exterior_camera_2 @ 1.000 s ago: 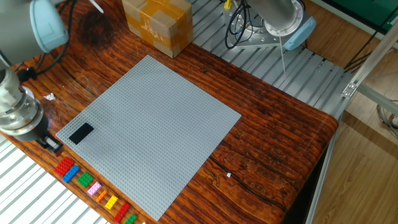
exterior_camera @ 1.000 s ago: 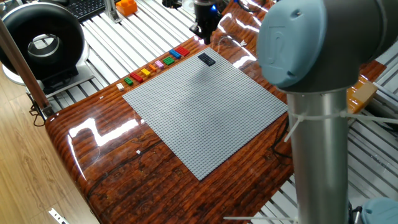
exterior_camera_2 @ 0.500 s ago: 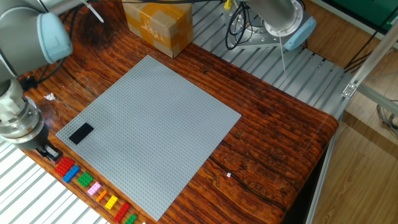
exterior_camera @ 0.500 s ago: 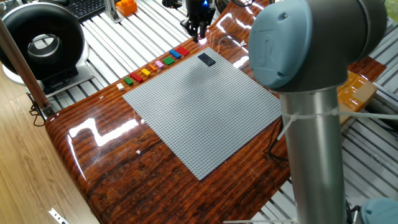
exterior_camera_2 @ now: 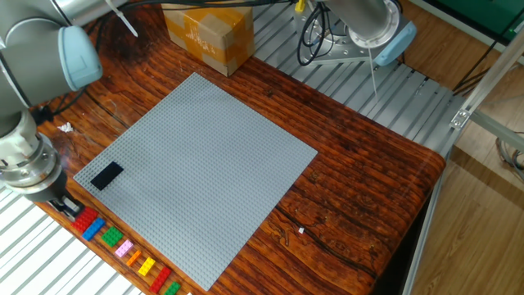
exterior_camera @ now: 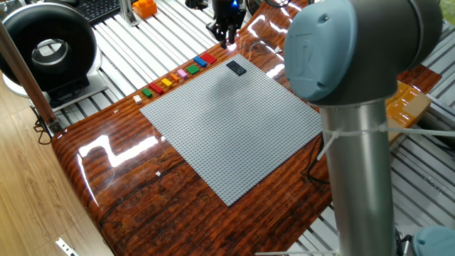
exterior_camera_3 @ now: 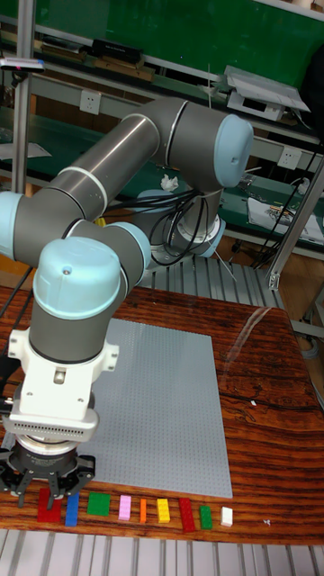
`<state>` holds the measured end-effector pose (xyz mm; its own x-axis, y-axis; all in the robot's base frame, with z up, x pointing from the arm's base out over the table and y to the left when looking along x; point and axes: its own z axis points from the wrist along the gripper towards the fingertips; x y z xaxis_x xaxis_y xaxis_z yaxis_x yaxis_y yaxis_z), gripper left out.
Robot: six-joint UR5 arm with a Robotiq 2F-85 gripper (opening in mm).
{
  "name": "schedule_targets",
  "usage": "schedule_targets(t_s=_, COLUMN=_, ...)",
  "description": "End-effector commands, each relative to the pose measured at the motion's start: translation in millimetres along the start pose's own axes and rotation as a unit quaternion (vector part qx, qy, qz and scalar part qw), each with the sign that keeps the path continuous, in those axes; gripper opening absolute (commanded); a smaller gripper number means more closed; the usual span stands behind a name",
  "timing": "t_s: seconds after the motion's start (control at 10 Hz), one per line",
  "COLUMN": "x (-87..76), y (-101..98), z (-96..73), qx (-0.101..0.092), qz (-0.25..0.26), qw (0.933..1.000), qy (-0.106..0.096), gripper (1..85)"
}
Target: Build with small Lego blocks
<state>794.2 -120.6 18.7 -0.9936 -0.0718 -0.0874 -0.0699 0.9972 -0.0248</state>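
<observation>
Small Lego blocks lie in a row on the wood beside the grey baseplate (exterior_camera_2: 205, 156): red (exterior_camera_2: 84, 218), blue (exterior_camera_2: 94, 228), green (exterior_camera_2: 112, 238), pink (exterior_camera_2: 124, 248), orange, yellow (exterior_camera_2: 146, 266), red and green. The same row (exterior_camera: 178, 74) shows in the first fixed view and the row (exterior_camera_3: 126, 509) in the tall view. A dark block (exterior_camera_2: 106, 175) (exterior_camera: 236, 68) sits on the plate's corner. My gripper (exterior_camera_2: 62, 201) (exterior_camera: 226, 33) (exterior_camera_3: 50, 489) hangs just above the red end block (exterior_camera_3: 49, 507), fingers apart and nothing held.
A cardboard box (exterior_camera_2: 206, 33) stands behind the plate's far corner. A white bit (exterior_camera_3: 227, 516) ends the block row. A black round device (exterior_camera: 48, 51) and an orange object (exterior_camera: 144, 8) sit on the slatted metal bench. The arm's own column (exterior_camera: 359, 142) blocks the right side.
The gripper has come down a little over the red end of the row. Nothing was taken hold of.
</observation>
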Motion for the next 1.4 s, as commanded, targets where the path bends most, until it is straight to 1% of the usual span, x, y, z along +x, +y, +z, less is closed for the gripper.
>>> schedule_targets(t_s=0.0, x=0.0, y=7.5, z=2.2, qx=-0.006, qz=0.008, qw=0.9999, qy=-0.004, gripper=38.3)
schedule_targets(t_s=0.2, x=0.5, y=12.6, z=2.0, qx=-0.014, qz=0.013, qw=0.9998, qy=-0.004, gripper=38.3)
schedule_targets(t_s=0.7, x=2.1, y=13.4, z=3.1, qx=-0.013, qz=0.016, qw=0.9998, qy=-0.004, gripper=38.3)
schedule_targets(t_s=1.0, x=2.3, y=17.1, z=4.3, qx=-0.015, qz=0.016, qw=0.9997, qy=-0.007, gripper=38.3)
schedule_targets(t_s=1.3, x=4.9, y=18.5, z=7.2, qx=-0.022, qz=0.011, qw=0.9996, qy=-0.010, gripper=40.0)
